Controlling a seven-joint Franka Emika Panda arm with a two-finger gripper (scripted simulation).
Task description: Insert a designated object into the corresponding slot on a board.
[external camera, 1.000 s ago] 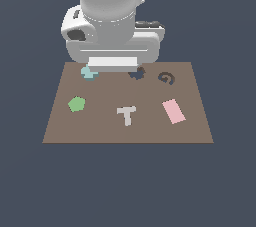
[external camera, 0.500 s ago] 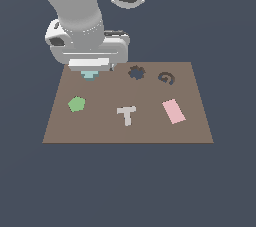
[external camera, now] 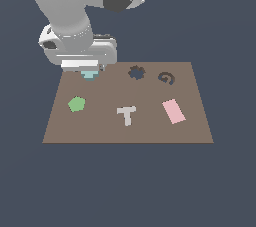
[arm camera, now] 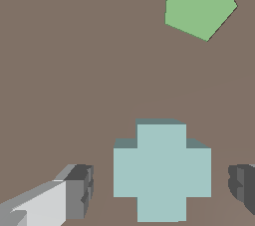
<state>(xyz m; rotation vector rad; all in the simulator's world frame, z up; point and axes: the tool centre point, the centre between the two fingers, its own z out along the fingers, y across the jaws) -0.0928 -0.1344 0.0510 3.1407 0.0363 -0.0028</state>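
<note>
The pale teal cross-shaped block (arm camera: 162, 170) lay flat on the brown board (arm camera: 74, 95) directly beneath the gripper (arm camera: 164, 187), sitting between the two fingers (arm camera: 74, 190), which stood spread wide with visible gaps on both sides and touched nothing. The gear-edged slot (external camera: 135, 72) lay well apart from the gripper, toward the exterior view's right, with open board between them. The green pentagon (arm camera: 199, 3) sat near the gripper; the grey T-piece (external camera: 126, 114), spiral mark (external camera: 166, 77) and pink rectangle (external camera: 173, 111) lay farther off.
</note>
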